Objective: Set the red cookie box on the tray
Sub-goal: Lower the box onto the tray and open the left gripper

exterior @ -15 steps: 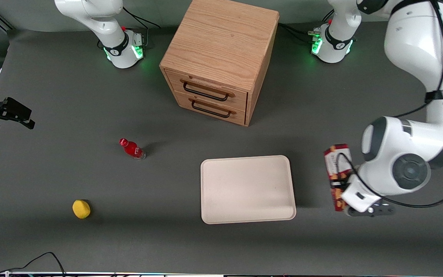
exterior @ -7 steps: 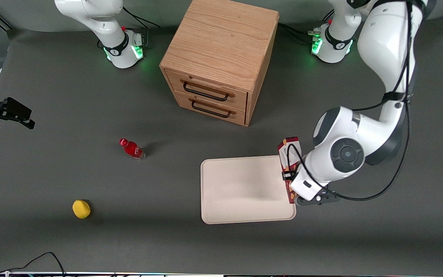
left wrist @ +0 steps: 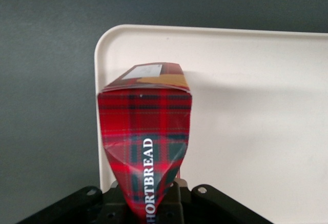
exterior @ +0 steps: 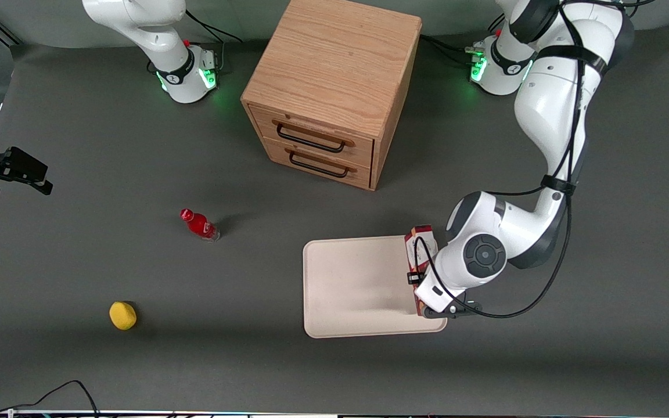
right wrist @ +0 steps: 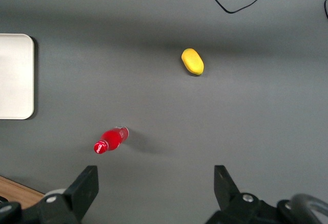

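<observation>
The red cookie box, a tartan carton with a white label end, is pinched in my left gripper, which is shut on it. The wrist view shows the red cookie box squeezed narrow where my left gripper holds it. It hangs over the rim of the cream tray at the working arm's end, with its label end pointing toward the front camera. Its shadow falls on the tray. The arm's wrist hides the box's nearer end in the front view.
A wooden two-drawer cabinet stands farther from the front camera than the tray. A small red bottle and a yellow object lie toward the parked arm's end of the table.
My left gripper has carried the red cookie box sideways from above the bare table beside the tray to above the tray's rim, and the arm has folded in over the table.
</observation>
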{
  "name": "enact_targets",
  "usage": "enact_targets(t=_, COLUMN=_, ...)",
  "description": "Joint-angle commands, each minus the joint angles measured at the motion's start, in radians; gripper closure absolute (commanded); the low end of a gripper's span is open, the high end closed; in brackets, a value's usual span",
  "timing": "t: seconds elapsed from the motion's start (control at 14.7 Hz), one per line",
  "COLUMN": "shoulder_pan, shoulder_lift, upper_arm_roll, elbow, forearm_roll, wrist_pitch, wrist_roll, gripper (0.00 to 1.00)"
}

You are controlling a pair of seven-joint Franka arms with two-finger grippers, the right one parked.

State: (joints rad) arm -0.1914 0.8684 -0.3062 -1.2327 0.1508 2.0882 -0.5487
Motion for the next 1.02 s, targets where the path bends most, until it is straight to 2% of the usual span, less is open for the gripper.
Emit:
enact_targets(t=0.0, shoulder_pan=-0.011, shoulder_lift=0.026, upper_arm_roll=0.004, elbow=0.029, forearm_roll=0.048, wrist_pitch=0.041, wrist_roll=-0.017, gripper=1.00)
enact_targets(t=0.27, shoulder_pan=-0.011, shoulder_lift=0.050, upper_arm_roll=0.004, elbow=0.029, forearm_roll=0.117, wrist_pitch=0.082, wrist_roll=-0.014, gripper=1.00)
enact_targets(t=0.34, shoulder_pan=-0.010, shoulder_lift=0.049, upper_arm_roll=0.004, elbow=0.030, forearm_roll=0.122, wrist_pitch=0.082, wrist_roll=-0.007, gripper=0.76)
enact_targets(t=0.41, shoulder_pan=-0.011, shoulder_lift=0.046, upper_arm_roll=0.006, elbow=0.030, forearm_roll=0.140, wrist_pitch=0.082, wrist_roll=0.007, gripper=0.35)
enact_targets(t=0.48, shoulder_pan=-0.010, shoulder_lift=0.043, upper_arm_roll=0.004, elbow=0.032, forearm_roll=0.163, wrist_pitch=0.070, wrist_roll=0.009, gripper=0.00)
enact_targets(t=0.75, shoulder_pan=0.004, shoulder_lift=0.011, upper_arm_roll=-0.008, elbow=0.084, forearm_roll=0.139, wrist_pitch=-0.089, wrist_roll=0.012, gripper=0.00)
enact_targets(t=0.82, shoulder_pan=0.004, shoulder_lift=-0.006, upper_arm_roll=-0.010, elbow=0.110, forearm_roll=0.109, wrist_pitch=-0.156, wrist_roll=0.010, gripper=0.00)
enact_targets(t=0.95, shoulder_pan=0.004, shoulder_lift=-0.073, upper_arm_roll=-0.008, elbow=0.153, forearm_roll=0.102, wrist_pitch=-0.317, wrist_roll=0.010, gripper=0.00)
